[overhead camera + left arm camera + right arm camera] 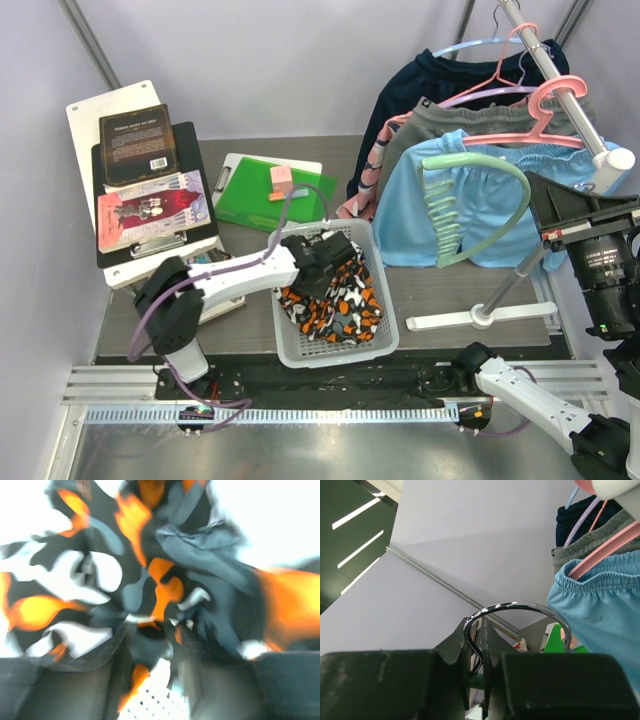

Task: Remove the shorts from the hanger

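Observation:
The orange, black, white and grey camouflage shorts [335,305] lie in a white basket [388,335]. My left gripper [325,255] is down in the basket. In the blurred left wrist view its fingers stand partly open, with a fold of the camouflage shorts [150,590] between the tips. The light blue shorts [400,220] hang on a pink hanger [510,140] on the rack and also show in the right wrist view [600,610]. My right gripper [482,645] is shut on the metal hook [520,606] of an empty green hanger [480,165], held in front of the blue shorts.
Grey shorts [450,115] and a dark navy garment [420,75] hang behind on the rack rod [560,75]. The rack's white base [480,318] lies right of the basket. A black clipboard [260,195] and stacked books [150,150] sit at the left.

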`<state>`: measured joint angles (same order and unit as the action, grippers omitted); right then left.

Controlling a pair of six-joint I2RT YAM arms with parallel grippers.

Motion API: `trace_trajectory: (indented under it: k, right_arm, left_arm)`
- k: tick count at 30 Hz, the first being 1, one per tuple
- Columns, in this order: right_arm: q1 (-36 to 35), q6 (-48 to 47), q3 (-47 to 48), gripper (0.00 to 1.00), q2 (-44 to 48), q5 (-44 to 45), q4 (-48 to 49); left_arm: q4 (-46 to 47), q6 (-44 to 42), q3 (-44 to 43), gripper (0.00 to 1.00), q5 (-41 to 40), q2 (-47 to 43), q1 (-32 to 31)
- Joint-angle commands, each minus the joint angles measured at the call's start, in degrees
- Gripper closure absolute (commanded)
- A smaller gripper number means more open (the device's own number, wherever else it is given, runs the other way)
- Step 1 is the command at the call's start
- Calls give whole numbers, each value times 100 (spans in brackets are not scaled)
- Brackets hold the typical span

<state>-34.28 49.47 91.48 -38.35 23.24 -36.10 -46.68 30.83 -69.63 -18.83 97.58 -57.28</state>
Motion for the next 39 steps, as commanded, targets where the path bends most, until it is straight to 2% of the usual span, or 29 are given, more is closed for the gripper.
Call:
trace_trajectory:
  k: [1,3,10,11,14,16,17,19,20,23,25,28,34,37,39]
  right_arm:
    - [1,36,-16,99,108,-39,68]
    - [1,1,-69,99,135,-66,6]
    - [-8,-139,-376,99,337,-180,-117]
    - [0,-183,-446,99,345,-258,-126]
    - [0,-428,-578,99,381,-390,-196]
    - [0,-578,-623,99,398,-522,-240]
    - [1,-727,-666,99,407,-566,-240]
    - [1,-877,-754,99,442,-751,-240]
    - [1,-939,-842,99,442,-803,-292]
    - [-8,-1045,-965,99,381,-997,-415]
    - [1,-1089,-1027,99,311,-1198,-433]
    - [0,-1176,-1027,99,109,-1322,-547]
    - [1,-1300,-948,99,-199,-1428,-793]
    - [1,-1274,-1001,99,-164,-1314,-846]
    - [9,-1273,-992,99,-173,-1296,-934]
  left_arm:
    - [-657,2,-911,45,98,-1038,41]
    - [-807,63,-1351,35,282,-1432,41]
    - [-686,11,-2449,22,1600,-2357,93]
    - [-650,28,-2772,21,2080,-2366,155]
    - [-615,143,-3670,21,2715,-2218,480]
    - [-719,160,-4397,20,2867,-2077,812]
    - [-720,186,-4593,20,2963,-1972,1006]
    - [-414,283,-4892,20,3708,-1945,1419]
    - [-256,518,-4920,20,3990,-1962,1900]
    - [517,1089,-4912,20,4834,-1997,2587]
    - [965,1276,-4972,23,5473,-1919,2756]
    - [976,1320,-5113,31,6177,-1734,2774]
    - [1038,1382,-5087,30,6524,-1751,2608]
    - [898,1137,-5192,30,6086,-1655,2074]
    - [400,795,-5550,30,5427,-1515,1678]
